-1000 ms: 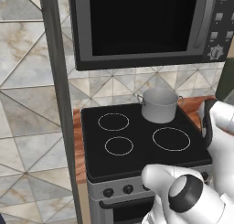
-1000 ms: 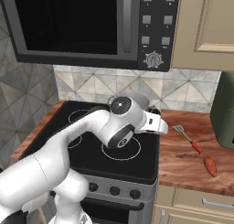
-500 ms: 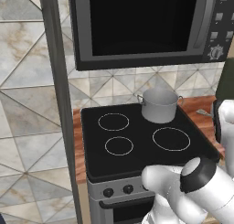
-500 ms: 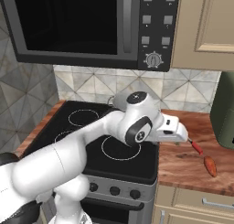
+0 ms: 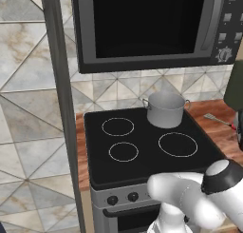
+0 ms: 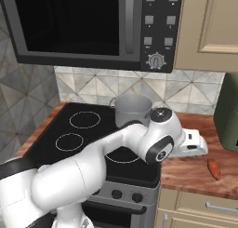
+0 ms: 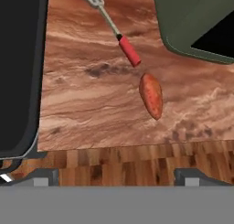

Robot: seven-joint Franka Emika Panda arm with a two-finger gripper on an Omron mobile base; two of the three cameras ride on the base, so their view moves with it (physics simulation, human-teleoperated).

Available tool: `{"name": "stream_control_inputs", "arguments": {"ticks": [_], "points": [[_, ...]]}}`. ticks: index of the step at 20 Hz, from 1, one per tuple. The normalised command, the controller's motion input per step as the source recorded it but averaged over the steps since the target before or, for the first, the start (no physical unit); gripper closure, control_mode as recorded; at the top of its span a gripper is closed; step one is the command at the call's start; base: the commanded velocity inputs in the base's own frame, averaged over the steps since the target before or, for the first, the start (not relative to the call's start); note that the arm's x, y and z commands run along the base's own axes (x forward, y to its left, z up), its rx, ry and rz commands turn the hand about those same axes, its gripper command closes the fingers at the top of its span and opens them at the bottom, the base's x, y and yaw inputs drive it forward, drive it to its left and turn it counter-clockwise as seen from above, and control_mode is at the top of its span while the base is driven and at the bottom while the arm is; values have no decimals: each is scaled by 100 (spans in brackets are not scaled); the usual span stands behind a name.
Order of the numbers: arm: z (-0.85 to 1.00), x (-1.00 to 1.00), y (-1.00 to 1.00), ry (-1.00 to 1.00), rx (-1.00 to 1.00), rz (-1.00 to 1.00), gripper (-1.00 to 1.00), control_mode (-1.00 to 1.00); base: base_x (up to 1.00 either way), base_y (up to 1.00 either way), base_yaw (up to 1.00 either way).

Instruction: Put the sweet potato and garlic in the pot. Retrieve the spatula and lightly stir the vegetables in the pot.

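While I look through the left base view, I see the pot (image 5: 165, 108) standing on the back right ring of the black stove (image 5: 142, 146), under the microwave (image 5: 152, 27). To the right of the stove, on the wooden surface (image 5: 216, 127), lies the metal head of the spatula (image 5: 216, 118), with a dark green appliance (image 5: 235, 84) at the frame's edge beyond it. My arm's white elbow fills the lower right corner, in front of the stove's knobs.

From the right base view, the arm reaches across the stove's front right corner and hides part of the pot, which sits behind it. The hand hangs over the wooden surface to the right of the stove. The sweet potato (image 6: 214, 169) lies on that surface, just right of the hand and near the front edge. The green appliance (image 6: 228, 113) stands behind it against the tiled wall, below a beige cabinet (image 6: 209, 29).

In the hand view, the pincer (image 7: 116, 177) stands wide, its two tips far apart with nothing between them. The sweet potato (image 7: 151, 95) lies on bare wood well above the tips, a little right of centre. The spatula (image 7: 114, 29), with its red handle, lies just beyond it, the handle's end almost touching the potato. The green appliance (image 7: 196, 22) crowds the upper right, near both, and the stove's dark edge (image 7: 20, 72) runs down the left side.
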Motion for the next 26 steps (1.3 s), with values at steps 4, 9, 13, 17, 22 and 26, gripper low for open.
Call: {"name": "stream_control_inputs", "arguments": {"ticks": [4,9,13,17,22,26], "points": [[-20,12,-48,29,1,14,-100,-100,0,0,0],[-20,11,-56,18,6,21,-100,-100,0,0,0],[-11,21,-40,3,10,14,-100,-100,0,0,0],[-14,27,-32,0,9,2,-100,-100,0,0,0],[-25,44,-31,14,5,0,-100,-100,0,0,0],[-35,37,-21,9,6,0,-100,-100,0,0,0]]}}
